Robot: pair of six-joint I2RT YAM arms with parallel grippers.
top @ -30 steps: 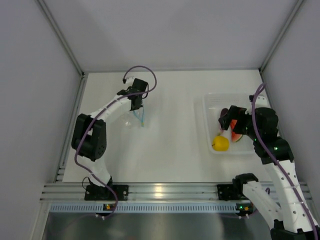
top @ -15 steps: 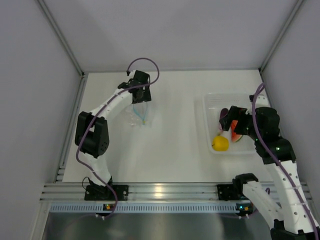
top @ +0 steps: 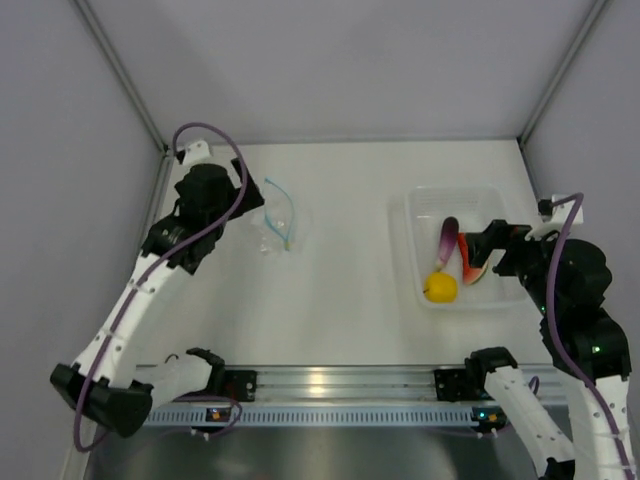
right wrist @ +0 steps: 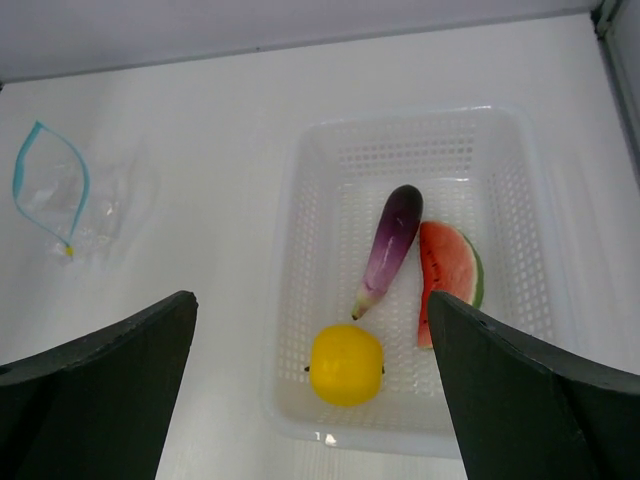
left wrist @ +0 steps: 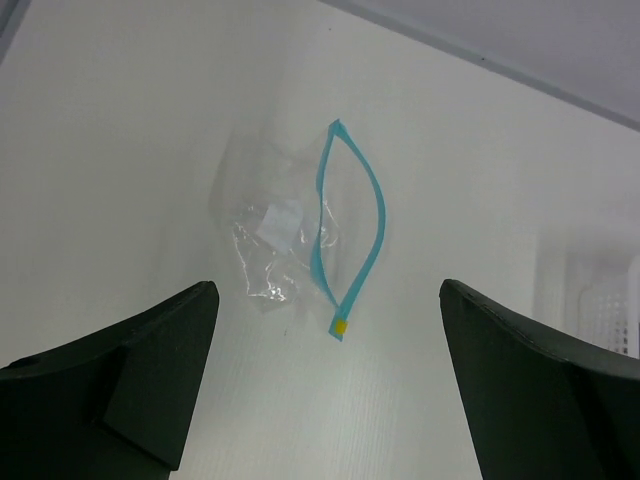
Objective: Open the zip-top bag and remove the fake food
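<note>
The zip-top bag (top: 278, 222) lies flat on the white table at back left, its teal zip strip (left wrist: 350, 225) spread into an open loop, with nothing coloured inside. My left gripper (top: 212, 195) hovers left of it, open and empty (left wrist: 328, 288). The fake food lies in a clear perforated tub (top: 412, 215) on the right: a yellow fruit (right wrist: 346, 364), a purple eggplant (right wrist: 388, 247) and a red wedge (right wrist: 445, 280). My right gripper (top: 495, 250) stands open over the right part of the tub, holding nothing.
Grey walls close the table at the back and both sides. A metal rail (top: 320, 382) with both arm bases runs along the near edge. White tabletop (top: 350, 250) separates the bag from the tub.
My left gripper opened, let go of the bag and drew back to the left; the bag now lies on the table. The right gripper moved up and a little to the right, still over the tub.
</note>
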